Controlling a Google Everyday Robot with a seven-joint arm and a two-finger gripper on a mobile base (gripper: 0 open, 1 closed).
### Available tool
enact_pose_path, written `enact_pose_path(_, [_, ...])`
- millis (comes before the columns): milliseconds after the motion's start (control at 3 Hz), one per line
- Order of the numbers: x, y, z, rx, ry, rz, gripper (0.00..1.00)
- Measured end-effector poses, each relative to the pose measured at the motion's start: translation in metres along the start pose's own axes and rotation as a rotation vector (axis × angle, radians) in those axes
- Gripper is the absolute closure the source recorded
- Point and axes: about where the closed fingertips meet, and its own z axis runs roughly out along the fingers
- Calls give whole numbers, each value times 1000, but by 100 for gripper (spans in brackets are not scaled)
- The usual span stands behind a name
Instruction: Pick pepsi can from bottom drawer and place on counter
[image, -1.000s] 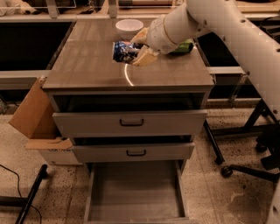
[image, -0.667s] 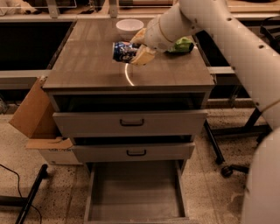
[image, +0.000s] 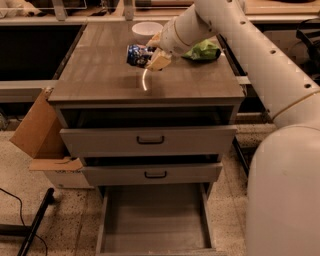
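The pepsi can (image: 135, 54), dark blue with a silver end, lies on its side at the back middle of the counter (image: 100, 75). I cannot tell whether it rests on the top or hangs just over it. My gripper (image: 150, 51) reaches in from the right and is opening at the can's right end, with one tan finger (image: 160, 60) in front of it. The bottom drawer (image: 155, 220) is pulled fully open below, and its grey floor is bare.
A green chip bag (image: 202, 51) lies right of the gripper and a white bowl (image: 146, 28) stands behind it. The two upper drawers (image: 150, 140) are partly open. A cardboard box (image: 37, 125) leans at the left. My white arm (image: 285, 190) fills the right side.
The gripper and can have shifted slightly back and left over the counter. The arm's lower body has swung into view at the right.
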Motion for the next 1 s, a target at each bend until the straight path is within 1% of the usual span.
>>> enact_pose_path(333, [2, -10, 8, 4, 6, 14, 11])
enact_pose_path(667, [3, -17, 10, 11, -3, 28, 0])
enact_pose_path(1000, [12, -17, -6, 39, -20, 54, 0])
